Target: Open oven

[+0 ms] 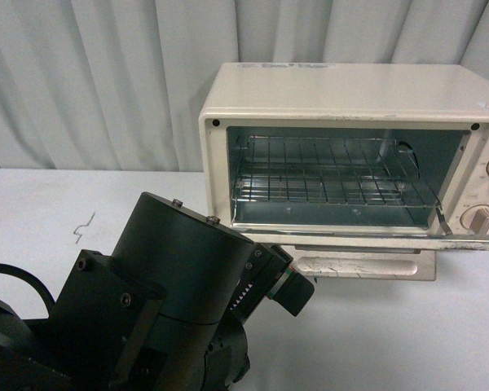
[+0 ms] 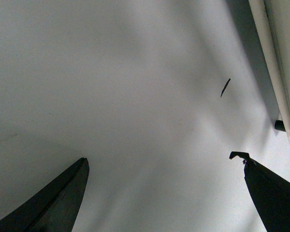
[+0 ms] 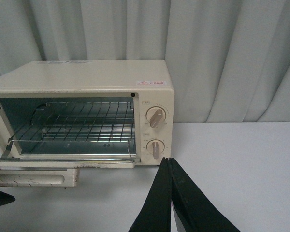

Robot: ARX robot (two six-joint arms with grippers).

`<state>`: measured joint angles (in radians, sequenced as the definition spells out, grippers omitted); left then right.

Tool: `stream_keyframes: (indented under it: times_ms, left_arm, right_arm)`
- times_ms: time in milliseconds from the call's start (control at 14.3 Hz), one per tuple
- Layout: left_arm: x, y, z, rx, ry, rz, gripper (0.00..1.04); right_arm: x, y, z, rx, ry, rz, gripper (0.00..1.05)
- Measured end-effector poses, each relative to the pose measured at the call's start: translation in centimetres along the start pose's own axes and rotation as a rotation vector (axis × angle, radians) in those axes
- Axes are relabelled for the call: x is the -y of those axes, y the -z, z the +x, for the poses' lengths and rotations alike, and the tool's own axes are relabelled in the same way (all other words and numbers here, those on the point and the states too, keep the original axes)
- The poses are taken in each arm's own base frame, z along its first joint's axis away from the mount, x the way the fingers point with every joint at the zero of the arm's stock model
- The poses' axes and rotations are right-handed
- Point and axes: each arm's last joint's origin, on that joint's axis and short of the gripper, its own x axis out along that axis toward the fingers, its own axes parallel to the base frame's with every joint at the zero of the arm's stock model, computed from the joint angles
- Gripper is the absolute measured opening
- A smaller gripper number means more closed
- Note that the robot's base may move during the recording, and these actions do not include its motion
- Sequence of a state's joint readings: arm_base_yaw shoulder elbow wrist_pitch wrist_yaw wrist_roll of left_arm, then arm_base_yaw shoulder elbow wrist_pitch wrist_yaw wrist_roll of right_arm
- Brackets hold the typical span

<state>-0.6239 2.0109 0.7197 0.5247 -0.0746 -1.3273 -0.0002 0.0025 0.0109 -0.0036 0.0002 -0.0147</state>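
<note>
The cream-white oven (image 1: 350, 98) stands at the back right of the table with its door folded down flat. The wire rack (image 1: 326, 175) shows inside, and the beige bar handle (image 1: 367, 265) lies at the door's front edge. It also shows in the right wrist view (image 3: 87, 79), with two round knobs (image 3: 156, 117). My left arm fills the lower left of the front view. My left gripper (image 2: 162, 164) is open and empty over bare table, with the oven's edge (image 2: 280, 72) beside it. My right gripper (image 3: 167, 160) is shut and empty, in front of the lower knob.
The white table (image 1: 33, 220) carries a thin zigzag mark at the left, and a different, short dark mark shows in the left wrist view (image 2: 225, 87). A pale curtain (image 1: 90, 73) hangs behind the oven. The open door sticks out over the table towards me.
</note>
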Motion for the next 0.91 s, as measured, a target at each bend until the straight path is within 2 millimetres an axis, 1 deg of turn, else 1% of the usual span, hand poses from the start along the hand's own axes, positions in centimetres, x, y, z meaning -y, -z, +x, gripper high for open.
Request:
stream_keyframes:
  times_ms: [70, 139, 279, 349, 488, 627, 697, 906]
  left_arm:
    - [0.00, 0.00, 0.00, 0.000, 0.000, 0.000, 0.98]
    - [0.00, 0.00, 0.00, 0.000, 0.000, 0.000, 0.98]
    - [0.00, 0.00, 0.00, 0.000, 0.000, 0.000, 0.98]
    - [0.00, 0.00, 0.00, 0.000, 0.000, 0.000, 0.98]
    - [0.00, 0.00, 0.00, 0.000, 0.000, 0.000, 0.98]
    - [0.00, 0.00, 0.00, 0.000, 0.000, 0.000, 0.98]
    - [0.00, 0.00, 0.00, 0.000, 0.000, 0.000, 0.98]
    - [0.00, 0.00, 0.00, 0.000, 0.000, 0.000, 0.98]
  right_arm:
    - [0.00, 0.00, 0.00, 0.000, 0.000, 0.000, 0.07]
    - [0.00, 0.00, 0.00, 0.000, 0.000, 0.000, 0.23]
    - [0.00, 0.00, 0.00, 0.000, 0.000, 0.000, 0.47]
    - [0.00, 0.00, 0.00, 0.000, 0.000, 0.000, 0.56]
    - [0.00, 0.00, 0.00, 0.000, 0.000, 0.000, 0.80]
    - [0.00, 0.00, 0.00, 0.000, 0.000, 0.000, 0.99]
    - [0.00, 0.00, 0.00, 0.000, 0.000, 0.000, 0.97]
    - [0.00, 0.00, 0.00, 0.000, 0.000, 0.000, 0.98]
